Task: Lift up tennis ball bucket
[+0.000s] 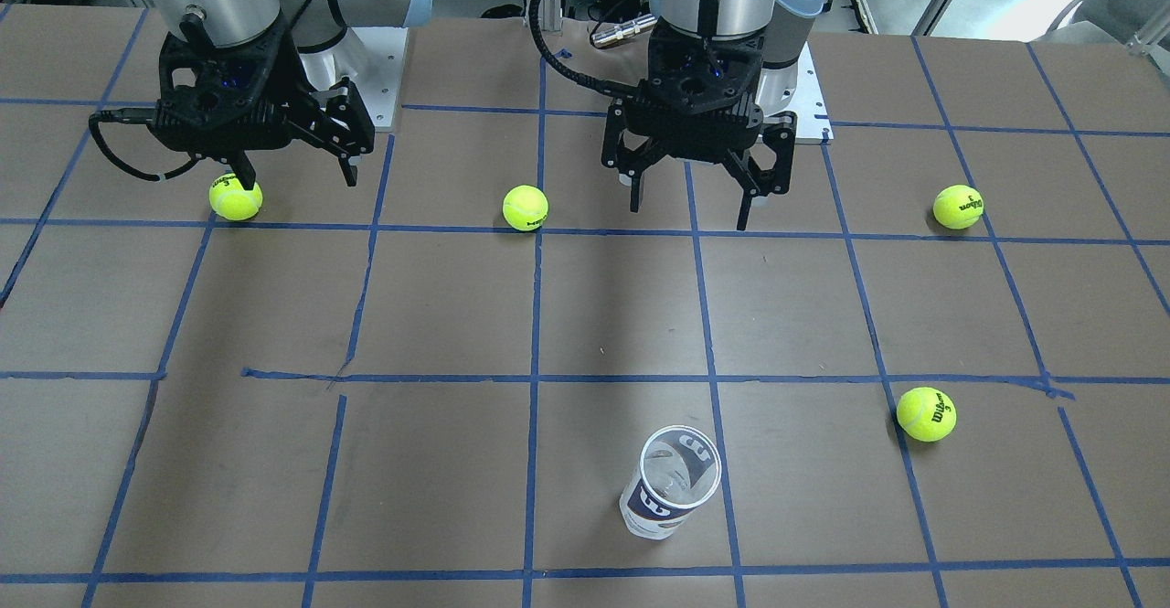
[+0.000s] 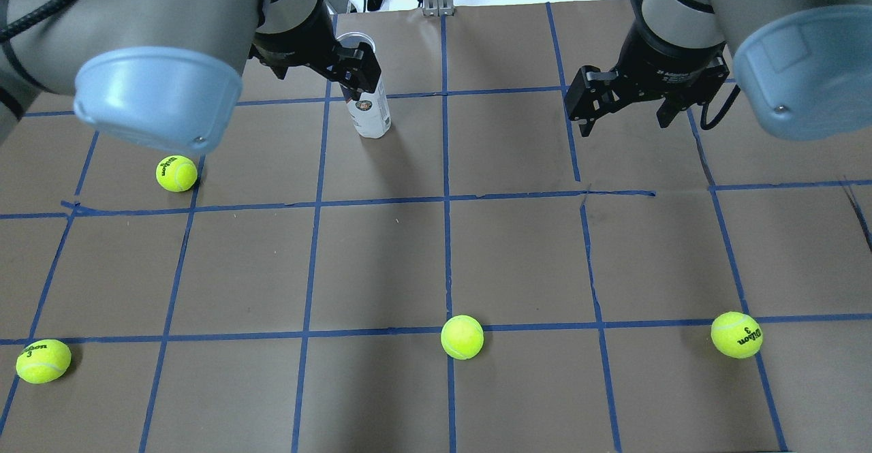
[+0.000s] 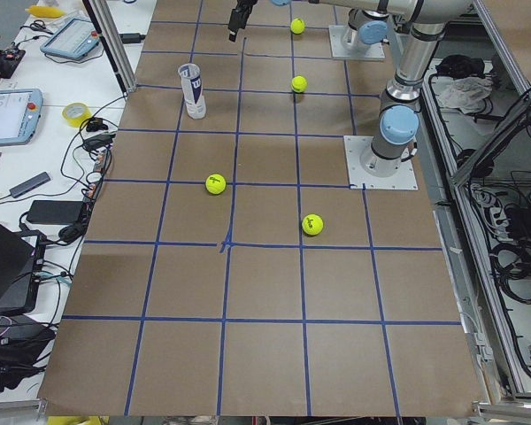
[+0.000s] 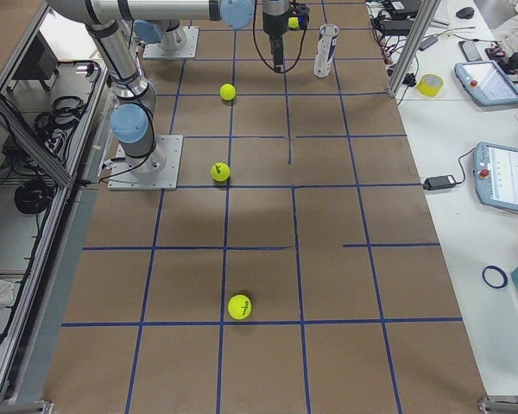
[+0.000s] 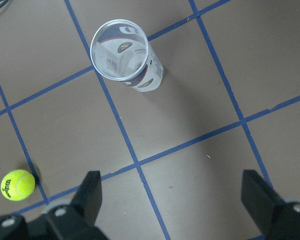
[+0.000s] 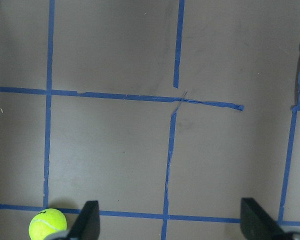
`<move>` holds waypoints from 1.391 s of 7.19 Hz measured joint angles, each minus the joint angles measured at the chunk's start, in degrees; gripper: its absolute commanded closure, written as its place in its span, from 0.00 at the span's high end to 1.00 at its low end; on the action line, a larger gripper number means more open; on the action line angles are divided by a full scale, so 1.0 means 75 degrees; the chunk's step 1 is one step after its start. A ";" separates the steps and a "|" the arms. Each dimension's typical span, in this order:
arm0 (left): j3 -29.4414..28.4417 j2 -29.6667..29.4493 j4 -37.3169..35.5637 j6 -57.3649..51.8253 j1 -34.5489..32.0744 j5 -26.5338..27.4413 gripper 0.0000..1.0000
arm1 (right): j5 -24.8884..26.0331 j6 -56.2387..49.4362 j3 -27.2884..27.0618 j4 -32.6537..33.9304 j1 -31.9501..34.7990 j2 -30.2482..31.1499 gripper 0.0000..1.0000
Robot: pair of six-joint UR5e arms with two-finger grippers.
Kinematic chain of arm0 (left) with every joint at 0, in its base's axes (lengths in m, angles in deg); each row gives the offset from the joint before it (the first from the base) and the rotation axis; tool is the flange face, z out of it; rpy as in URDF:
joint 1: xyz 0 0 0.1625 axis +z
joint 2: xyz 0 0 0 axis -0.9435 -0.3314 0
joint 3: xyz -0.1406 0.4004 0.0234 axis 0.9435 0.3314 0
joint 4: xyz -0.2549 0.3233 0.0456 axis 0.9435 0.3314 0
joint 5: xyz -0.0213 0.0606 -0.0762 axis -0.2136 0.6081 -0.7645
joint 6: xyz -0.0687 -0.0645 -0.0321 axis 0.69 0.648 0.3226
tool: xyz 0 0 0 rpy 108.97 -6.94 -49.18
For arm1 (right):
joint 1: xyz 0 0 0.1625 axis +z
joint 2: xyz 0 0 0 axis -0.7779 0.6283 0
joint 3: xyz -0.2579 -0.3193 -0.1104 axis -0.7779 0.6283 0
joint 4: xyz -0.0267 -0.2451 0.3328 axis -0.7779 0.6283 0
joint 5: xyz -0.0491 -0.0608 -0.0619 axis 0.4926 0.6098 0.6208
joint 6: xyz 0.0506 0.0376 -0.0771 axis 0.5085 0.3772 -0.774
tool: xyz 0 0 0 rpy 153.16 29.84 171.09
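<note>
The tennis ball bucket (image 1: 670,483) is a clear can with a white and navy label. It stands upright, open-topped and empty, on the brown paper at the table's far side from the robot. It also shows in the overhead view (image 2: 368,111), the left wrist view (image 5: 127,57) and both side views (image 3: 192,88) (image 4: 326,49). My left gripper (image 1: 690,213) is open and empty, held high, well short of the bucket, which lies ahead of its fingers (image 5: 90,192). My right gripper (image 1: 299,180) is open and empty, far to the bucket's side (image 2: 623,120).
Several yellow-green tennis balls lie apart on the blue-taped grid: one (image 1: 236,197) under the right gripper, one (image 1: 525,208) between the arms, two (image 1: 958,207) (image 1: 926,413) on my left side. Tablets, cables and a tape roll (image 3: 75,113) lie beyond the far edge.
</note>
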 measured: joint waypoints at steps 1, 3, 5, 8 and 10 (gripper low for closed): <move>0.0057 0.0169 -0.0069 0.0231 0.0282 -0.0043 1.00 | -0.0010 0.0001 0.0000 0.0002 0.0000 0.0000 1.00; 0.0038 0.0420 -0.0030 0.0331 0.0804 -0.0067 1.00 | -0.0021 -0.0015 0.0000 0.0001 0.0000 0.0000 1.00; -0.0014 0.0584 0.0606 0.0616 0.0969 -0.0270 1.00 | 0.0000 -0.0043 0.0000 -0.0008 0.0000 0.0000 1.00; -0.0244 0.0736 0.2005 0.1140 0.0989 -0.0706 1.00 | -0.0008 -0.0025 0.0000 -0.0009 0.0000 0.0000 1.00; -0.0413 0.0671 0.2159 0.1163 0.1063 -0.0828 1.00 | 0.0034 -0.0009 0.0002 -0.0009 0.0001 0.0011 1.00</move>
